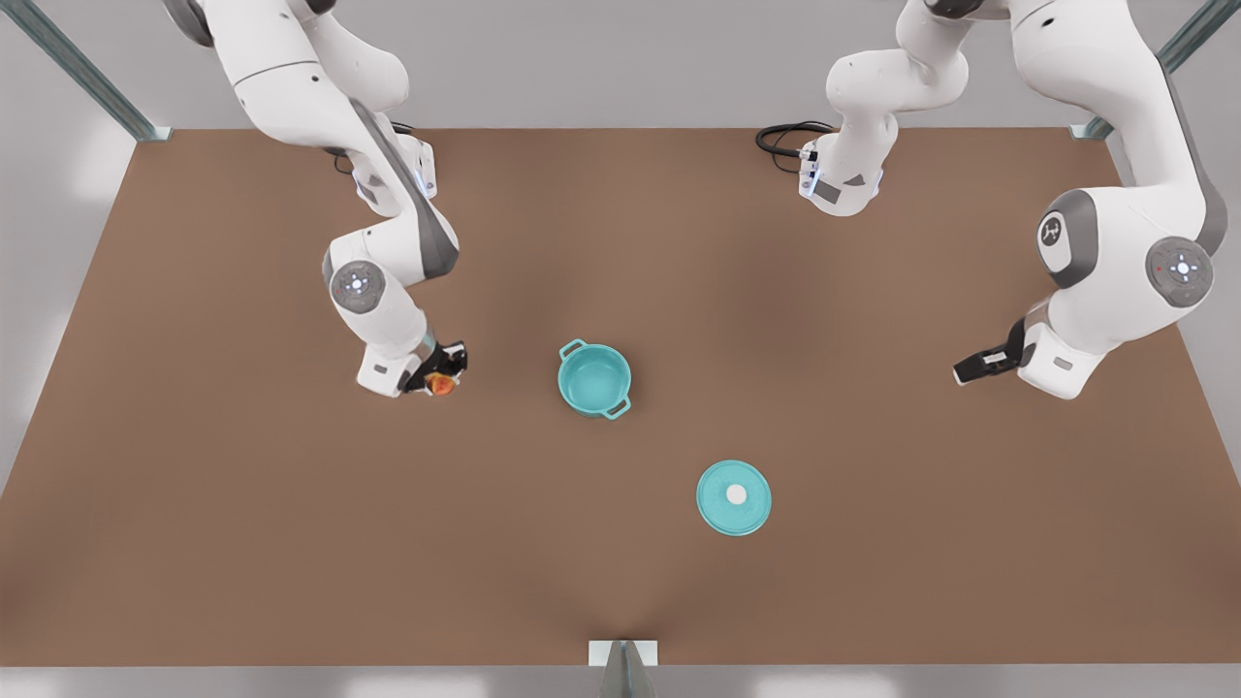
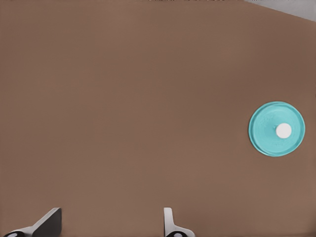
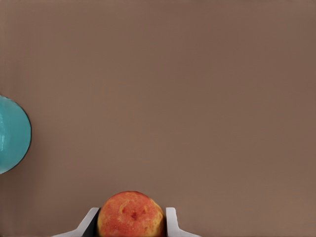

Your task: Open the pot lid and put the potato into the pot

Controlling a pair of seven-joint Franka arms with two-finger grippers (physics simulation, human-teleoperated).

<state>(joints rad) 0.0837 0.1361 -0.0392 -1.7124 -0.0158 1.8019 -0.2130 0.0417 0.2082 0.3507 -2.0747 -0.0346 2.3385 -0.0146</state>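
Right wrist view shows the right hand (image 3: pixel 129 228) clamped on the potato (image 3: pixel 131 214) beside the seemingly empty pot (image 1: pixel 593 378), while the left hand (image 2: pixel 111 224) waits apart, the pot lid (image 1: pixel 734 497) flat on the worktop (image 1: pixel 242 543).

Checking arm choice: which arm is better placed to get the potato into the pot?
Right. The right tool already grips the potato beside the open pot; the left tool is empty, open, farther off.

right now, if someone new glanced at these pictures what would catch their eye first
The open teal pot stands mid-table, and its pot lid lies flat on the table apart from it, nearer the front view's bottom. At the front view's left, the right tool is shut on the potato, beside the pot. The left tool waits open at the front view's right.
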